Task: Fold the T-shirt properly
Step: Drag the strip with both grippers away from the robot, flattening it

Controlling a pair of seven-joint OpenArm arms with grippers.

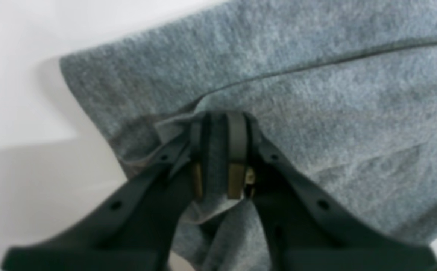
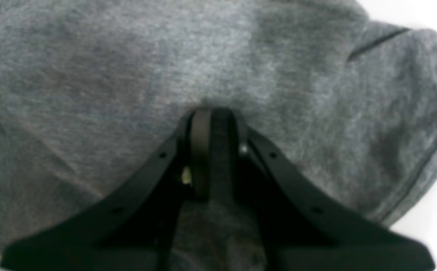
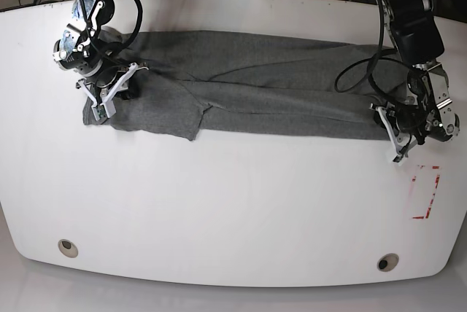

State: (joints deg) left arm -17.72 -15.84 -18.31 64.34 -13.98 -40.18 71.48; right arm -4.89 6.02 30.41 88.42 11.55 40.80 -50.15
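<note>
The grey T-shirt (image 3: pixel 255 86) lies folded lengthwise into a long band across the white table (image 3: pixel 233 203). At the band's right end in the base view, my left gripper (image 3: pixel 389 128) is above the cloth. The left wrist view shows the left gripper (image 1: pixel 220 122) nearly shut above the T-shirt (image 1: pixel 316 94) near a seam. At the band's left end my right gripper (image 3: pixel 109 100) is also above the cloth. Seen from the right wrist, the right gripper (image 2: pixel 215 113) is nearly shut above the T-shirt (image 2: pixel 128 75), beside a hemmed edge.
A red rectangle mark (image 3: pixel 425 192) is on the table in front of the left arm. Two round holes (image 3: pixel 67 247) (image 3: pixel 387 262) sit near the table's front edge. Cables (image 3: pixel 365 71) hang from the left arm over the shirt's right end.
</note>
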